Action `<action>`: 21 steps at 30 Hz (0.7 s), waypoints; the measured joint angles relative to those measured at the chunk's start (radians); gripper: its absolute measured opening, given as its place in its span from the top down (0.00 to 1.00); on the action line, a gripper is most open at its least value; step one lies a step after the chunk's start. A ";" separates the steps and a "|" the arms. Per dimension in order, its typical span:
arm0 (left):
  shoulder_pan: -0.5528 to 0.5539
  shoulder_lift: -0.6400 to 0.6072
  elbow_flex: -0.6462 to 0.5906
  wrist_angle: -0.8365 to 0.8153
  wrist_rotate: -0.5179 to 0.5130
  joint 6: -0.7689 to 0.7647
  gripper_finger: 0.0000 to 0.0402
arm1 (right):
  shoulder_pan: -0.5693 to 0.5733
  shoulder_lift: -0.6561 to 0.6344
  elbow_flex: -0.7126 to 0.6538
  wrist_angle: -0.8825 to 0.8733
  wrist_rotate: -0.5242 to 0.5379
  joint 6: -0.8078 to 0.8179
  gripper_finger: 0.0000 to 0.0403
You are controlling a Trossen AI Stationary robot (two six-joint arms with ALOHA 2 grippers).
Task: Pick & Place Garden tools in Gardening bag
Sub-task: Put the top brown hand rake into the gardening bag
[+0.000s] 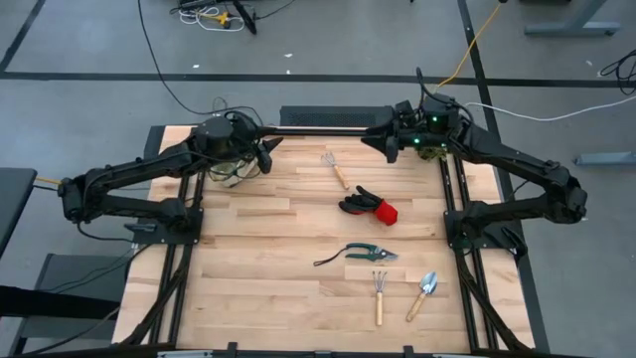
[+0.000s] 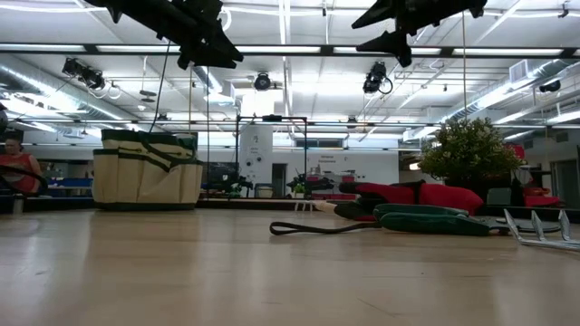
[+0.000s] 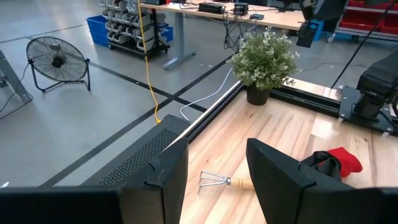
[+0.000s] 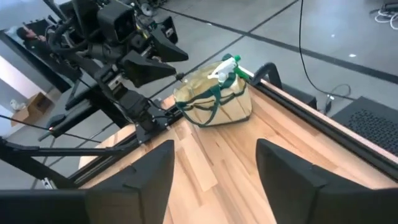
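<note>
Overhead arrangement of 2 raised arms above a wooden table (image 1: 258, 259). The left gripper (image 1: 266, 151) hangs at the far left corner, directly over the gardening bag (image 4: 214, 99), which stands below its jaws and is largely hidden by the arm from above. The left jaws stand apart and hold nothing; between them, lower down on the table, lies a wooden-handled rake (image 3: 222, 181), with the black-and-red gloves (image 3: 333, 162) just past one finger. A green spray bottle (image 4: 227, 67) sticks out of the bag's top.

The right gripper (image 1: 383, 141) hangs at the far right, its jaws spread wide and empty, pointing across the table toward the bag and the left arm. Only the rake lies between the right jaws and the bag; bare planks fill the rest of the gap. A bushy green plant (image 3: 264, 59) in a dark pot stands under the right arm at the far edge, beside the right jaws.

Well clear of both jaws, on the near half of the table, lie green-handled pruning shears (image 1: 366, 254), a fork (image 1: 379, 294) and a silver trowel (image 1: 423, 293). The fork and trowel lie side by side, apart. A person (image 2: 16, 163) sits in the room behind the bag.
</note>
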 joint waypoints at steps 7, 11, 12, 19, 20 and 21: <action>0.000 0.000 0.000 0.000 0.000 -0.001 0.57 | 0.000 0.033 0.000 0.045 -0.006 0.026 0.41; 0.000 0.000 0.000 0.000 0.000 -0.002 0.57 | 0.000 0.040 0.000 0.071 0.013 0.052 0.42; 0.000 0.000 0.000 0.000 0.000 -0.002 0.57 | 0.000 0.040 0.000 0.076 0.019 0.054 0.42; 0.000 -0.001 0.000 0.001 0.000 -0.002 0.57 | 0.000 0.040 0.000 0.113 0.029 0.106 0.42; 0.000 -0.001 0.000 0.001 0.000 -0.002 0.57 | 0.000 0.040 0.000 0.115 0.029 0.109 0.42; 0.000 -0.001 0.000 0.001 0.000 -0.002 0.57 | 0.000 0.040 0.000 0.116 0.029 0.111 0.42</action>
